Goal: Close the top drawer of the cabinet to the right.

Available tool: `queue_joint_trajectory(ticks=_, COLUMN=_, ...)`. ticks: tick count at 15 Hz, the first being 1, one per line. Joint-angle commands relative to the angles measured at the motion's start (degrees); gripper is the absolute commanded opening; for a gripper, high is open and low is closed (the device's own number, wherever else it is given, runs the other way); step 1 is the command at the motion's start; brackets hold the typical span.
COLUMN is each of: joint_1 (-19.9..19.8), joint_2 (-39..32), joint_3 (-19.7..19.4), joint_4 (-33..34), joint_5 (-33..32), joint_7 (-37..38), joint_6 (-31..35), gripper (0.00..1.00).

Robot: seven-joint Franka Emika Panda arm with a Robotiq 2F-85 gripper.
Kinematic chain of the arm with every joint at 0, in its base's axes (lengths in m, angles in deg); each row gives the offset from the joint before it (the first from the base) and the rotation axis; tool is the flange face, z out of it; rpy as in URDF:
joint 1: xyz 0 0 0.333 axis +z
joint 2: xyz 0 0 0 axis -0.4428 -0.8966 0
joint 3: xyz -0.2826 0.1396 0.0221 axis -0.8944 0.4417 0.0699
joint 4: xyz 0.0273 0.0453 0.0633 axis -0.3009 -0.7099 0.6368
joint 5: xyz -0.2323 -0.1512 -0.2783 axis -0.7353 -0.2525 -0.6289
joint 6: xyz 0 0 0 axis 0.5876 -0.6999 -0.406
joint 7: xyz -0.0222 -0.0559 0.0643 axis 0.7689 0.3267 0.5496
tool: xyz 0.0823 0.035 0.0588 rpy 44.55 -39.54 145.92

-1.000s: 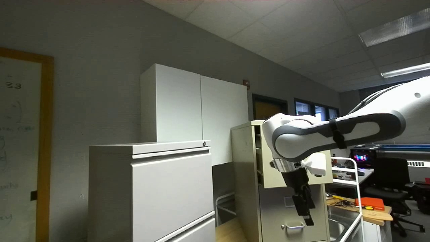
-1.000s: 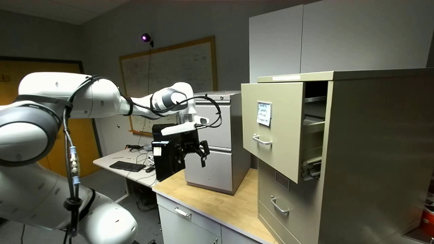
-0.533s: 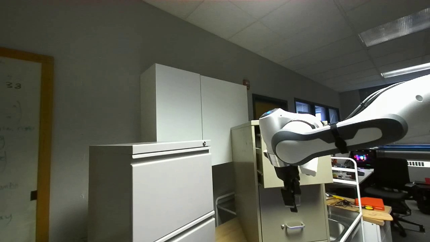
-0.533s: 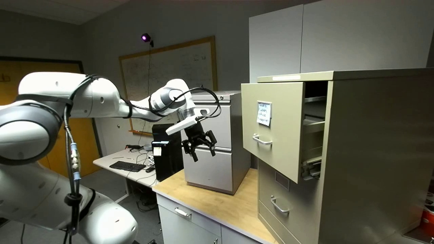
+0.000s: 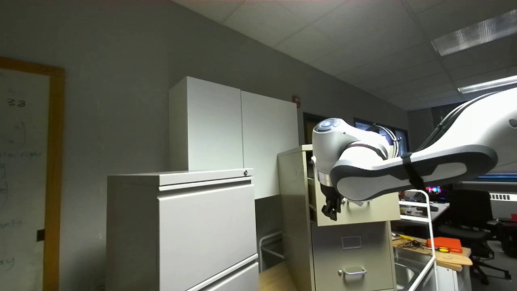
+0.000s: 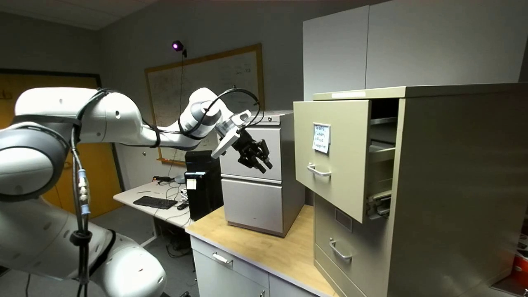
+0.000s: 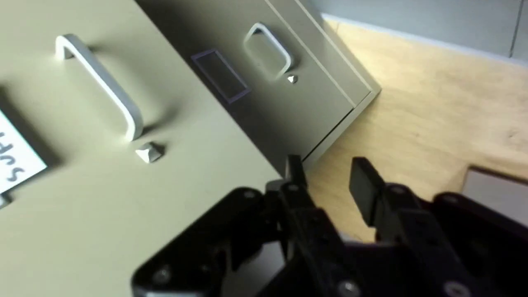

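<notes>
Wrist view: jaws are standing spread, pinching nothing. Beige rectangular metal top drawer point(image 6: 342, 156) is sticking out of the tall narrow beige metal filing cabinet point(image 6: 453, 185), right of the jaws in an exterior view, not touching them. Its pale metal bar handle point(image 7: 103, 80) is sitting up-left of the jaws in wrist view. Worry: jaws seem to be aiming past the drawer's bottom edge, so pushing straight could end up hitting the matching beige lower drawer point(image 7: 305, 107). Off-centre contact could rack and jam it; spread jaws could snag the handle. Pale grey two-drawer cabinet point(image 6: 253, 206) is showing behind the jaws; swinging wide might clip it.
</notes>
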Motion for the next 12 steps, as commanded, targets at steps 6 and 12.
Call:
queue_joint_trajectory(ticks=6, joint_1=-7.78, joint_2=0.91, joint_3=0.91, joint_4=1.14, joint_5=-18.69, joint_7=18.64, joint_6=10.83, gripper=0.00)
queue_joint_trajectory(ticks=12, joint_1=-7.90, joint_2=0.32, joint_3=-0.31, joint_4=2.50, joint_5=-24.63, joint_7=26.72, joint_6=12.65, gripper=0.00)
